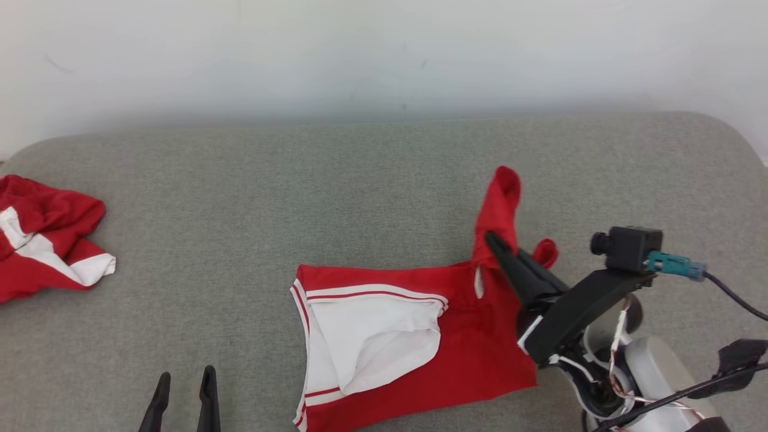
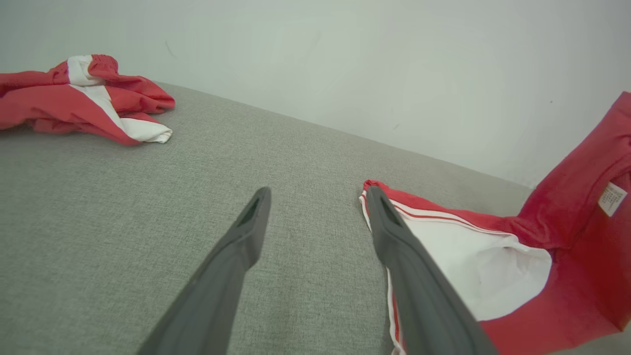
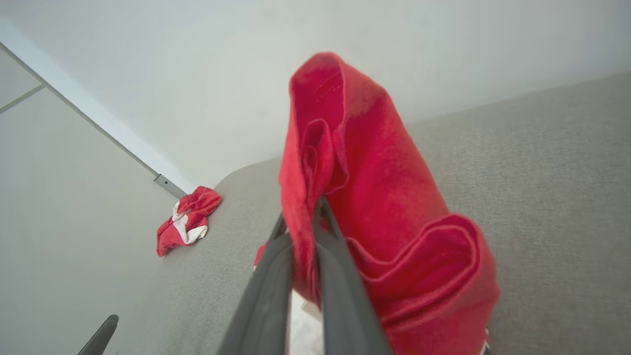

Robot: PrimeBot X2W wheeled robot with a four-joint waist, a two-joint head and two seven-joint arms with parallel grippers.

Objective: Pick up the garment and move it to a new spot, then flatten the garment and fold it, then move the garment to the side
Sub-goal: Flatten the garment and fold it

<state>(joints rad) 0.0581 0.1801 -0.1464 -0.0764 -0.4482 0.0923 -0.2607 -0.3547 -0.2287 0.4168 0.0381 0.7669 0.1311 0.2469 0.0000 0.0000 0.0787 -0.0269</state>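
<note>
- The grey cushioned surface (image 1: 240, 198) is stretching right across the head view, running up to a pale wall (image 1: 384, 54) along the top.
- The red-and-white garment (image 1: 474, 336) is lying at lower centre of the head view. Its white lining is facing up, and its upper right corner is standing in a red peak.
- A crumpled second garment (image 1: 42, 240) is sitting at the far left edge, well apart.
- The right gripper (image 1: 495, 243) is reaching in from the lower right. Its wrist view is giving what the head view is not: the fingers (image 3: 266, 296) nipped tight on a fold of red cloth.
- The left gripper (image 1: 186, 378) is hovering at lower left, spread wide and holding nothing, beside the garment's striped edge.
- The left wrist view is catching a small white label (image 2: 612, 198) at its right edge.
</note>
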